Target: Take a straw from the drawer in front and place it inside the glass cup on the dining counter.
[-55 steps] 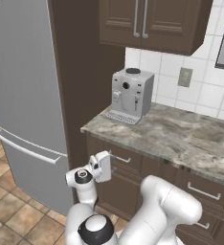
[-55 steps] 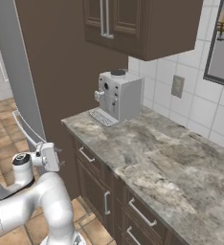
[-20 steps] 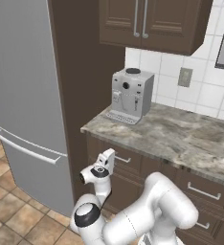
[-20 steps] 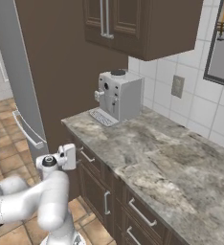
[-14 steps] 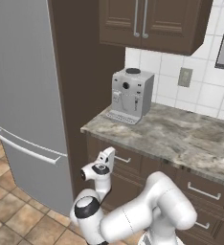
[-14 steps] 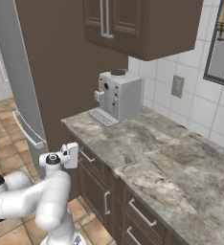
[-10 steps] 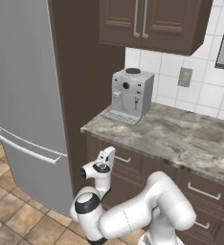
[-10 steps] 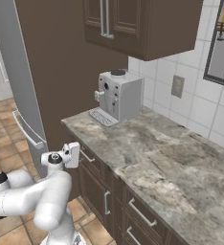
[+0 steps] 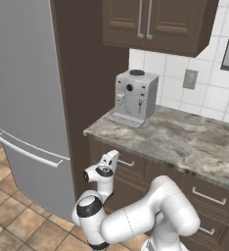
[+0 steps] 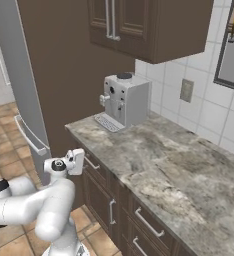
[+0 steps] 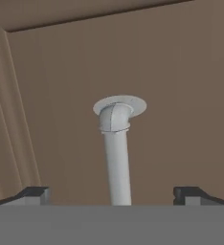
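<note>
Kitchen: marble worktop (image 9: 185, 142) with coffee machine (image 9: 135, 98) at its left end | gripper (image 11: 115, 194) spread wide, straddling the drawer (image 9: 136, 168) bar handle (image 11: 117, 158) under the worktop's left edge, likely to pull it | straw presumably inside the closed drawer, unseen

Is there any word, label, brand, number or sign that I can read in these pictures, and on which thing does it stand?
None can be read.
The coffee machine shows round knobs and no lettering.
The cabinet doors, fridge, wall outlet and drawer front are plain.
</note>
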